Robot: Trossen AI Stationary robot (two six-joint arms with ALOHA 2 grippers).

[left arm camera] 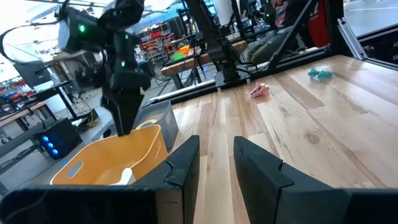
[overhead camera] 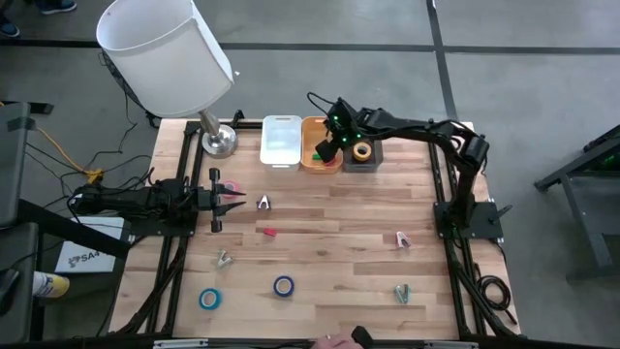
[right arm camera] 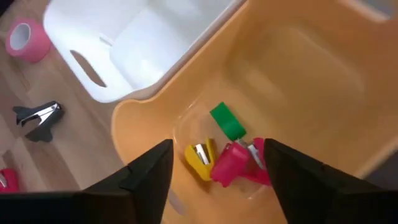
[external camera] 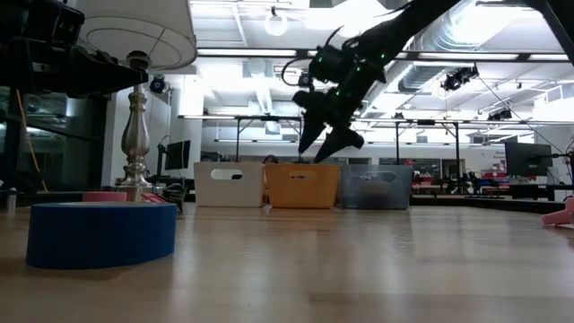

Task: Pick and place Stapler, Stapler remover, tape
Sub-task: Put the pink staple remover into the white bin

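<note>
My right gripper [overhead camera: 327, 150] hangs open above the orange bin [overhead camera: 312, 126] at the table's far edge, slanting down into it. In the right wrist view its fingers [right arm camera: 149, 171] stand on either side of a pink stapler [right arm camera: 231, 163] lying on the bin floor, beside a yellow stapler [right arm camera: 200, 160] and a green one [right arm camera: 227, 121]. A yellow tape roll [overhead camera: 362, 151] lies in the grey bin [overhead camera: 374, 161]. A red stapler [overhead camera: 267, 233], staple removers [overhead camera: 263, 203] [overhead camera: 224, 259] [overhead camera: 403, 239] [overhead camera: 401, 292] and blue tape rolls [overhead camera: 210, 299] [overhead camera: 283, 286] lie on the table. My left gripper [overhead camera: 232, 201] waits at the left, level, slightly open, holding nothing.
A white bin [overhead camera: 281, 141] stands left of the orange one. A lamp with a white shade [overhead camera: 165, 48] and metal base [overhead camera: 218, 141] stands at the far left corner. A pink tape roll [overhead camera: 232, 186] lies by my left gripper. Bare wood stretches across the table's middle.
</note>
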